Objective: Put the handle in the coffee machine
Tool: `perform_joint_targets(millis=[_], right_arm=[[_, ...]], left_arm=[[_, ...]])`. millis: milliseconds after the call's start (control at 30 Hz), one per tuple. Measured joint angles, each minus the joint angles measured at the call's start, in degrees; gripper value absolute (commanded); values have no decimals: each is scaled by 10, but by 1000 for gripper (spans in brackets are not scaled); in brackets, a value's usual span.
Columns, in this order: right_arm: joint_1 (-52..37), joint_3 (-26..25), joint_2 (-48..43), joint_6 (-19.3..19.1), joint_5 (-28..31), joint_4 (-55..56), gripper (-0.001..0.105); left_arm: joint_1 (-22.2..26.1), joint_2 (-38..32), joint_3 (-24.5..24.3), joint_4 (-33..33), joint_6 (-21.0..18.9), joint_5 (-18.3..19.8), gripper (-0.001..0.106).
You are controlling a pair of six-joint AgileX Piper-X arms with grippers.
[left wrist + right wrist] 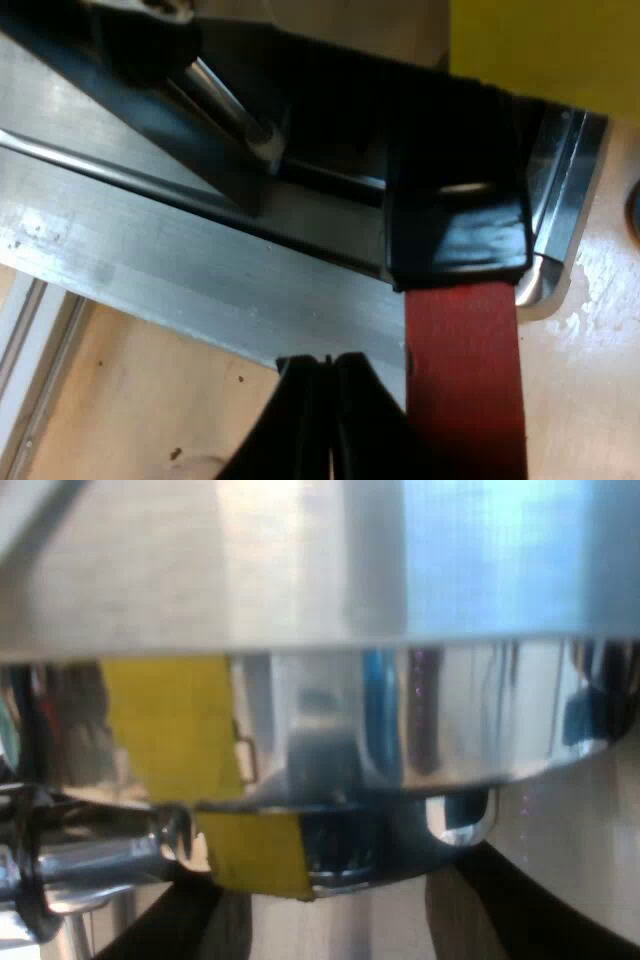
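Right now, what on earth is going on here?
A dark handle with a red end lies against the brushed steel coffee machine. The left end effector, fingers shut, sits right beside the red end. The right end effector, fingers apart, is close under a rounded shiny metal part with yellow tape.

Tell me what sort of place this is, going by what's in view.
Probably a coffee-making workbench rather than a café. There is the shiny metal body of an espresso machine, a dark handle ending in red lying against brushed metal, and a pale wooden tabletop underneath.
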Motion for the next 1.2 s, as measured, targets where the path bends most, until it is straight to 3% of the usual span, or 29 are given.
perform_joint_targets(millis=[267, 433, 800, 1100, 1200], right_arm=[[0, 0, 0, 0, 1, 0, 43], [0, 0, 0, 0, 1, 0, 43], [0, 0, 0, -1, 6, 0, 43], [-1, 3, 0, -3, 33, -4, 43], [-1, 3, -2, -3, 36, -3, 43]], left_arm=[[0, 0, 0, 63, -4, -1, 1], [0, 0, 0, 101, -5, 26, 1], [-5, 0, 0, 192, -10, 122, 1], [-78, -1, -6, 205, -27, 96, 1], [-80, -1, -6, 205, -31, 96, 1]])
